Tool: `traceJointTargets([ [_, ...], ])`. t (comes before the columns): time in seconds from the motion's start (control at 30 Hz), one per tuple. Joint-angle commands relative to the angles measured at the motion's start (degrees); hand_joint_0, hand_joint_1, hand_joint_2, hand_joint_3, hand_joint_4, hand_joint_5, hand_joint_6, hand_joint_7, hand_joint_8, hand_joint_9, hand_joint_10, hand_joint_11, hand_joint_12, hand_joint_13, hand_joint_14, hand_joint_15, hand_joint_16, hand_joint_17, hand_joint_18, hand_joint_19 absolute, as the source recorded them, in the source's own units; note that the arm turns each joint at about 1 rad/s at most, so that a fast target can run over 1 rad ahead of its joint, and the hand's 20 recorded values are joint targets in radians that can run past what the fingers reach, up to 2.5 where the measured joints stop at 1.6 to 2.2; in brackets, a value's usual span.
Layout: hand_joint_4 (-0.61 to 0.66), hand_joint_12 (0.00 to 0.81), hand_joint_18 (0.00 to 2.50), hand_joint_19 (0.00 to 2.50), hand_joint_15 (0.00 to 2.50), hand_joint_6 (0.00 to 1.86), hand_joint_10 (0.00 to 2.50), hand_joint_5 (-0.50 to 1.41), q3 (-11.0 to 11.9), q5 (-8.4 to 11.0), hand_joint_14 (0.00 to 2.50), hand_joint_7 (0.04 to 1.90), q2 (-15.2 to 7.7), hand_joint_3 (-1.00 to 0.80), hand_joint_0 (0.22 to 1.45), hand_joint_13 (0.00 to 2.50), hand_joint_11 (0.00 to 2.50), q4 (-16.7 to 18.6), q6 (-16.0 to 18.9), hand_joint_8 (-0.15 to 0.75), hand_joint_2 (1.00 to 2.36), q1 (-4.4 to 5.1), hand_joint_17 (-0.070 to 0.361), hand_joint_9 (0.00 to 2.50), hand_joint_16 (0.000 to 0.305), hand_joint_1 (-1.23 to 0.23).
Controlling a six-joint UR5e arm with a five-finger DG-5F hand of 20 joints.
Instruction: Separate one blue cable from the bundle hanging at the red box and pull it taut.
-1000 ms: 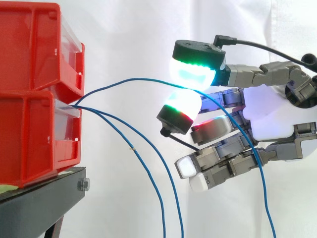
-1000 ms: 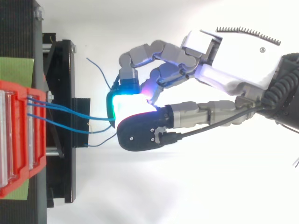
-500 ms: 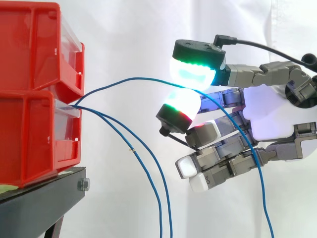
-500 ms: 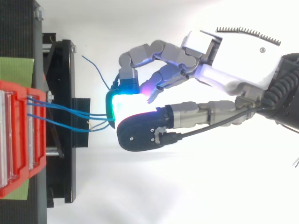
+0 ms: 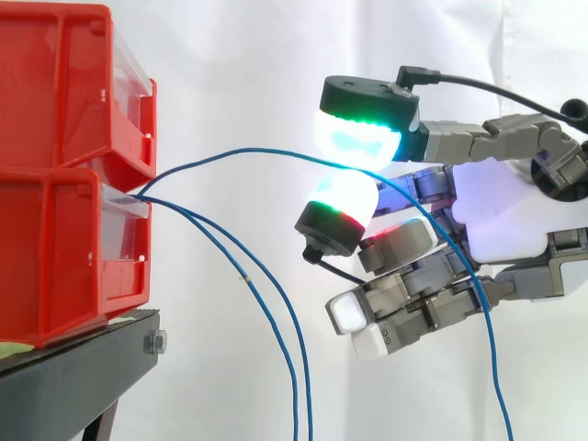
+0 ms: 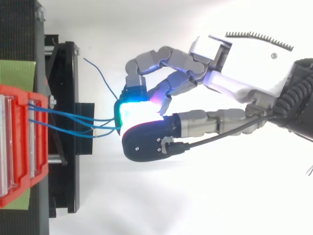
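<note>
3 thin blue lines came out of the front of the red boxes [image 5: 64,175], right where the 2 boxes met. I saw the robot hand [image 5: 501,211] to the right of the boxes, well apart from them. It was holding 1 blue cable [image 5: 239,151], pinched between 2 glowing fingertips [image 5: 356,138], with its other fingers curled below. That cable ran from the boxes to the pinch in a soft upward curve, not a straight line, then hung down over the curled fingers. The other 2 cables [image 5: 241,274] hung loose, side by side, between the boxes and the robot hand. The boxes sat on a black stand [image 5: 73,386].
</note>
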Motion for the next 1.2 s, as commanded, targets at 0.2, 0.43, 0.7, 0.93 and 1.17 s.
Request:
traceJointTargets([
  [0.2,0.05,0.337,0.63,0.48,0.95,0.88,0.80,-0.17,0.0,-4.13,0.02,1.37,-1.1,-0.20,0.65,0.94,1.21,-0.6,7.3,0.234,1.02,-0.49,0.085,0.83,0.038,-0.69],
  [0.43,0.04,0.328,0.65,0.50,1.12,0.88,0.91,-0.17,0.0,-5.36,0.02,1.35,-1.3,-0.21,0.65,1.02,1.14,-0.7,11.9,0.234,1.02,-0.58,0.085,0.79,0.038,-0.69],
  [0.7,0.01,0.330,0.62,0.51,1.27,0.89,1.31,-0.18,0.0,-5.54,0.01,1.27,-1.3,-0.24,0.65,1.01,1.10,-0.8,12.0,0.224,1.02,-0.67,0.087,0.69,0.038,-0.69],
  [0.93,0.00,0.312,0.63,0.58,1.36,0.89,1.92,-0.19,0.0,-5.71,0.25,1.22,-1.3,-0.26,0.66,0.99,0.91,-0.8,11.3,0.234,1.02,-1.02,0.087,0.55,0.038,-0.69],
  [1.17,0.00,0.294,0.67,0.66,1.21,0.89,1.77,-0.19,0.0,-6.42,0.86,1.19,-1.3,-0.28,0.66,0.90,0.87,-0.8,10.6,0.240,1.01,-1.37,0.087,0.51,0.039,-0.69],
])
